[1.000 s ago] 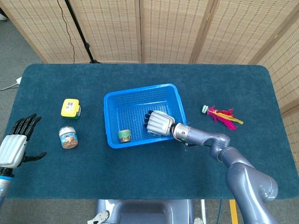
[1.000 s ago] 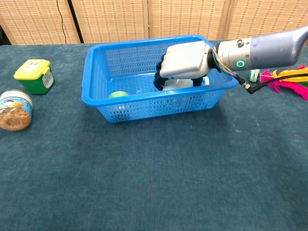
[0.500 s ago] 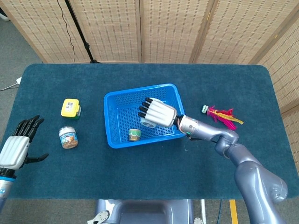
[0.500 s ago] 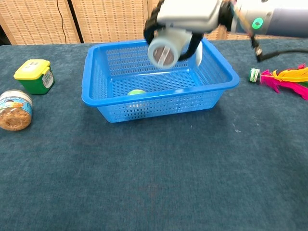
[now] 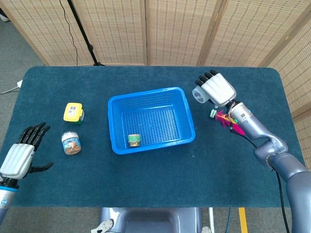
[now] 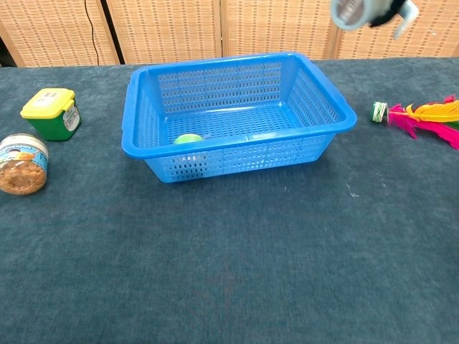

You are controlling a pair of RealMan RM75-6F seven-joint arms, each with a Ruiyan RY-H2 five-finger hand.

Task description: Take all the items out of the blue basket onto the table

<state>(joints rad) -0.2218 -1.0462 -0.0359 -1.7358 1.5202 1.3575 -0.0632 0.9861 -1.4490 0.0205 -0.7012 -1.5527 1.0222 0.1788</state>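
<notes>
Blue perforated plastic basket: centre of the head view, standing on the dark blue carpeted counter. Contents: one small round container with a green lid, lying at the basket's lower-left part; in the chest view it shows as a green spot behind the near wall.

White cylindrical container: held in the right robot hand, fingers wrapped around it, raised at the upper right of the head view, to the right of the basket and clear of its rim. In the chest view it appears at the top edge, right of centre.

Left robot hand: lower-left corner of the head view, fingers spread, holding nothing.

Yellow-lidded green box: on the counter left of the basket. Clear jar with a pale lid and brown contents: just below it.

Pink and yellow feathered shuttlecock: on the counter right of the basket, partly hidden by the right forearm in the head view.
</notes>
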